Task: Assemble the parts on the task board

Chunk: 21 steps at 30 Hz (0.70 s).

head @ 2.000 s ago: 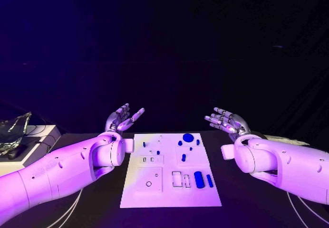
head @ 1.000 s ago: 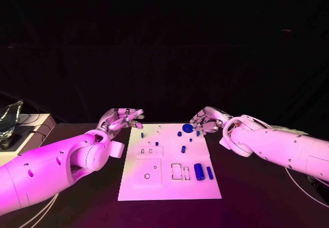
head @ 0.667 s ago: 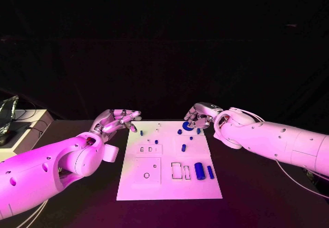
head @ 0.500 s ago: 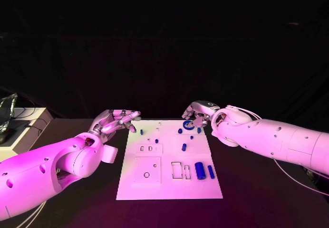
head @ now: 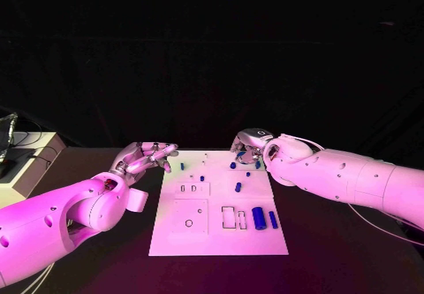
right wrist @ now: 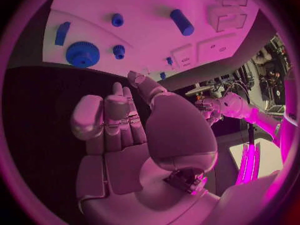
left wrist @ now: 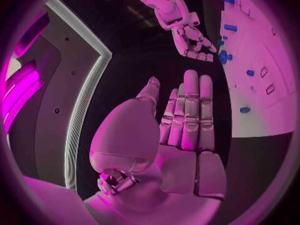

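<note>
Left hand (head: 141, 158) hovers just beside task board (head: 212, 242) far left corner, fingers partly closed, holding nothing. Right hand (head: 248, 146) over board's far right end, fingers loosely curled, nothing in grasp. Blue gear (right wrist: 82, 54) lies on board just beyond right fingertips, not touched. Small blue pegs (head: 238, 187) lie between hands. Large blue cylinder (head: 258, 218) near board's close right side, well apart from both hands. Board on black bench (head: 336, 245).

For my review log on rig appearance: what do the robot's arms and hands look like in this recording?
Both arms are smooth, rounded white shells with small dark dots along them. The left hand and right hand are silver metal with many segmented fingers and flat padded palms. A thin pale cable loops over the right arm's wrist, and another hangs beneath that arm.
</note>
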### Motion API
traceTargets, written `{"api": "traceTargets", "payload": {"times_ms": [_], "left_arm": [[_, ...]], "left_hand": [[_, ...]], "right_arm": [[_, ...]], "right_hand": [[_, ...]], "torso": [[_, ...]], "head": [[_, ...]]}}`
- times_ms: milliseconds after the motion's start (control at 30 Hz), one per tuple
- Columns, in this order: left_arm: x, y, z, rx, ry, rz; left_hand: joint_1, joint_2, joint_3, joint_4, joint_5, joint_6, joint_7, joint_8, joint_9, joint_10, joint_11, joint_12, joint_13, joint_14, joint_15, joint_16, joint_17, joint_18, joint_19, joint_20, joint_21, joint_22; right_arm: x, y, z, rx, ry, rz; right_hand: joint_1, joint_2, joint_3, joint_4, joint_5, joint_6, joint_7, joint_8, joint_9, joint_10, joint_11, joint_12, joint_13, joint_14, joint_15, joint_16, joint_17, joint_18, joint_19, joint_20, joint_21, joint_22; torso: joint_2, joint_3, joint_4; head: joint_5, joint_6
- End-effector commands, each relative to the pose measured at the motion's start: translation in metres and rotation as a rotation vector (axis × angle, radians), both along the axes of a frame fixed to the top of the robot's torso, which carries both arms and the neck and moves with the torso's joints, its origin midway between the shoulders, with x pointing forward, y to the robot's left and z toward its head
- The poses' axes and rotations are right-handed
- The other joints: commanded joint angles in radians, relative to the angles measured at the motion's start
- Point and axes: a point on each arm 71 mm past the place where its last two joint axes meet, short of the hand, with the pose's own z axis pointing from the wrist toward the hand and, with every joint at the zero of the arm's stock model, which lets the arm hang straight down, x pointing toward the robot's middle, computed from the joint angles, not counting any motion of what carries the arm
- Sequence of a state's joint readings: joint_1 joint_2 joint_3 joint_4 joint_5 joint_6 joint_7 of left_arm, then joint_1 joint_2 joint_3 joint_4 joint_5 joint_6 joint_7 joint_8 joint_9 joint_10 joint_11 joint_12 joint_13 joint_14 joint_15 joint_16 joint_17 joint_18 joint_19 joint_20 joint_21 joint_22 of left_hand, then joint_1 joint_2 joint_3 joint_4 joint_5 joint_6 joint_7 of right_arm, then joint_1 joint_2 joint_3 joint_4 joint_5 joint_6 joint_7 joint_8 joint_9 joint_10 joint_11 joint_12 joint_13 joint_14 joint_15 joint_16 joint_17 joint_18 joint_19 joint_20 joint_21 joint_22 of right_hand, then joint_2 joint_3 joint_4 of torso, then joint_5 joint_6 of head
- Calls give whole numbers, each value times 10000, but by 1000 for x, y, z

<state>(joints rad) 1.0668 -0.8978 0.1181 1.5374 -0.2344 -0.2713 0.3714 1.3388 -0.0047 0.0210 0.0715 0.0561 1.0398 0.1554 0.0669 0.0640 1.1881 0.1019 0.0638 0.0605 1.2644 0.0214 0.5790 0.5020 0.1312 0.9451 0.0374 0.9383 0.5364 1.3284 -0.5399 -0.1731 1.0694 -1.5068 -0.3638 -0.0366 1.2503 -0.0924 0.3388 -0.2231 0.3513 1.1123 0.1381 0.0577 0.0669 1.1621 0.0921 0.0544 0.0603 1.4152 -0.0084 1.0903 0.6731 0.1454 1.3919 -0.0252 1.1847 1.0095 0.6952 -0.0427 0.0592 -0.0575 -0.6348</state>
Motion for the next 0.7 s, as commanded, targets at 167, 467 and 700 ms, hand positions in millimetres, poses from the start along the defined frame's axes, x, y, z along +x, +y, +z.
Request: {"api": "traceTargets", "payload": {"times_ms": [167,467,700], "left_arm": [[-1,-2,2,-10,-99,-198],[-1,-3,3,-28,-116,-231],[-1,-3,3,-34,-123,-230]], "left_hand": [[31,51,-4,-80,-5,-81,19,-40,3,-138,3,-38,7,-78,40,83,-73,121,-86,17,88,-21],[26,50,-5,-91,-6,-86,22,-38,4,-169,11,-37,8,-82,45,104,-111,128,-94,23,114,-31],[22,50,-8,-98,-7,-92,25,-37,4,-184,14,-35,8,-80,47,128,-137,134,-97,27,139,-38]], "right_arm": [[1,2,-6,-1053,125,-133],[1,2,-15,-1297,455,-177],[2,1,-20,-1420,511,-283]], "right_hand": [[37,-132,34,154,-142,80,0,49,-2,-83,7,44,-3,-90,19,148,-201,148,101,56,-287,149],[85,-180,-1,237,-174,36,9,47,-1,-145,25,40,-5,-122,36,242,-357,161,174,73,-572,443],[138,-171,12,271,-172,23,27,47,-3,-143,32,37,-6,-152,36,317,-517,173,348,78,-1195,1165]], "torso": [[115,-45,123],[179,-72,176],[235,-94,215]], "head": [[-137,-1],[-149,-23],[-164,-10]]}}
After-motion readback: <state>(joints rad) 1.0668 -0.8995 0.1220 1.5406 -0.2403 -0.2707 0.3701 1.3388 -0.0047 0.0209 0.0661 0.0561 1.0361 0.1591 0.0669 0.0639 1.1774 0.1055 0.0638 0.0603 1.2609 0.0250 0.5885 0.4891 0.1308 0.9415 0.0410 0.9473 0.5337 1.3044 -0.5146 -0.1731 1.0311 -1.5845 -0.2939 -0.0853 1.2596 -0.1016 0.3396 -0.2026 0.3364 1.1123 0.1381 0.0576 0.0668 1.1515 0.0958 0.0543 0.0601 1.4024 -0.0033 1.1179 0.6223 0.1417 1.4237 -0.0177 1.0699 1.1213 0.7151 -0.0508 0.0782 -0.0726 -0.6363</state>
